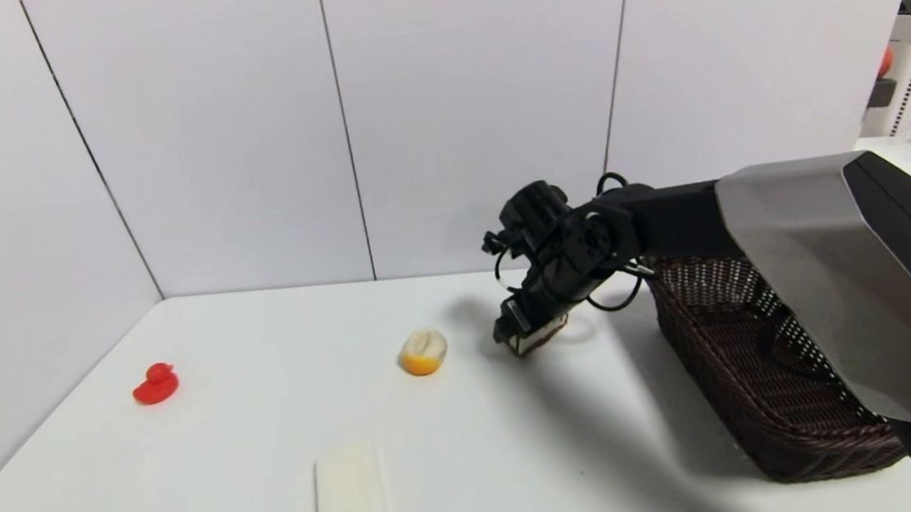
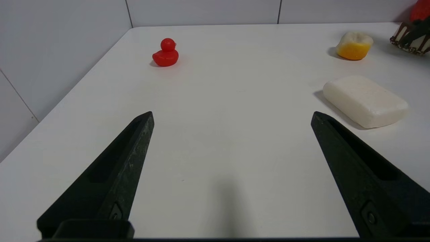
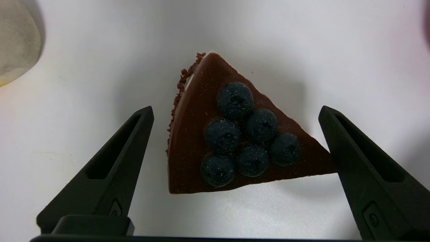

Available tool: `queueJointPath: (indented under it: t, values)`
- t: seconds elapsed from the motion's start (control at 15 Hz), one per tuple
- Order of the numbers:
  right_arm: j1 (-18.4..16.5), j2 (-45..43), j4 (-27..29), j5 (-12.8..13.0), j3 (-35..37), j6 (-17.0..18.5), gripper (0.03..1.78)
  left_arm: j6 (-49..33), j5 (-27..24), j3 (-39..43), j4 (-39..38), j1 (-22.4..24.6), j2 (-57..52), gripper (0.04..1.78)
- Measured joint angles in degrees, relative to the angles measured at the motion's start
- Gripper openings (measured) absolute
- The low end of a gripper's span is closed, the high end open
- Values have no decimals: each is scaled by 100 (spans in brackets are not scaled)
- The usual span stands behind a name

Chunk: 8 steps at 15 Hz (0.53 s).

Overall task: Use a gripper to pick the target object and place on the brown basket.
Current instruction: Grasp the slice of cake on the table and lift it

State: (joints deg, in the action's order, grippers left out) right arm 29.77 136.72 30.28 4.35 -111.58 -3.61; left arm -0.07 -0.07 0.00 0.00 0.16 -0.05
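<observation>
While the left gripper (image 2: 231, 114) hangs parted over the near white table (image 1: 523, 464), the brown basket (image 1: 763, 377) at the right holds nothing visible; farther back, the right gripper (image 3: 235, 111), spread wide, straddles the cake slice (image 3: 231, 134) resting on the table.

I can read no text, label, brand, number or sign on anything in my three views
</observation>
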Motion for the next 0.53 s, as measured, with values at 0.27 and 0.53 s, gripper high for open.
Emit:
queueJointPath:
  t: [0.27,0.53]
  values:
    - [-11,11,0,9,0,9,112,2,-2,0,0,0,0,169]
    - [-11,0,22,11,4,13,82,0,0,0,0,0,0,169]
